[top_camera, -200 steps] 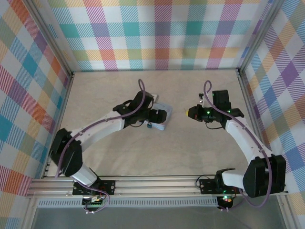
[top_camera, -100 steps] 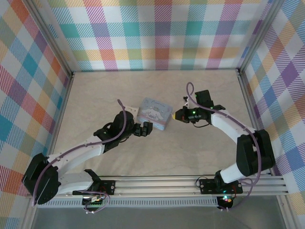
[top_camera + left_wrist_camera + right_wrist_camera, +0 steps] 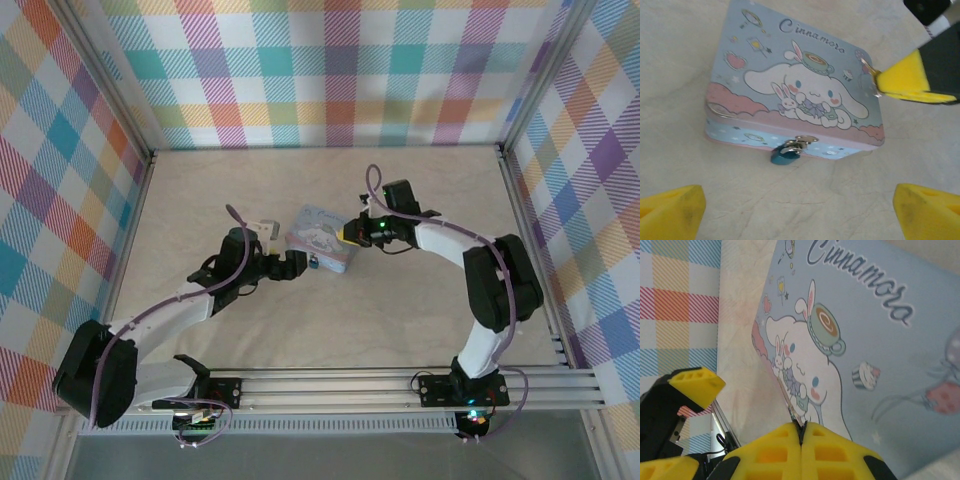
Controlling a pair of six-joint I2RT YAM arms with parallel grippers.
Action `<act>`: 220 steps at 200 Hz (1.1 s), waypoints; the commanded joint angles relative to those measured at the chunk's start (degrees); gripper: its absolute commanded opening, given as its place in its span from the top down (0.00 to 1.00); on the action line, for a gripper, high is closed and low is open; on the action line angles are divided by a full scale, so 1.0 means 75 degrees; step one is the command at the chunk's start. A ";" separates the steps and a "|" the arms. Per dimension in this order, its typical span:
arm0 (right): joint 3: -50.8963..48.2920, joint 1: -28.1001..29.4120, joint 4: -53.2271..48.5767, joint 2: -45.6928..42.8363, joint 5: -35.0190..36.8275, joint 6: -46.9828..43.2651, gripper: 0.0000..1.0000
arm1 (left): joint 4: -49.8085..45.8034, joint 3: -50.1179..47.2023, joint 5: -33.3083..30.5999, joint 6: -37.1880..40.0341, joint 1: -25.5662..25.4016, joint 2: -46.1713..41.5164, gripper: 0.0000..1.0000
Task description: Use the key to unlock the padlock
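Slippage is what we fear: our right gripper pinches the key over a corner of the tin, our left gripper is spread near the padlock hanging on its front, which unheld may swing aside.

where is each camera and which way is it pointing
Top external: above and behind the robot, looking down; both arms, left gripper and right gripper flanking the tin.
Left wrist: facing the tin's front and padlock; own open fingers at bottom corners.
Right wrist: close over the tin, along shut fingers pinching the key.
Shared: the tin, in all three.
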 commanded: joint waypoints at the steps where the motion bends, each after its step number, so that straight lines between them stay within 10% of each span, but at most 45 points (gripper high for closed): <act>1: 0.0429 0.0117 0.0171 0.0302 -0.0260 0.0026 1.00 | 0.0388 -0.0044 0.0841 -0.0108 0.0104 0.0357 0.07; 220: 0.0242 0.0167 -0.1277 0.0867 0.0483 -0.0853 1.00 | 0.1571 0.0317 0.1402 0.0016 0.0116 0.2601 0.25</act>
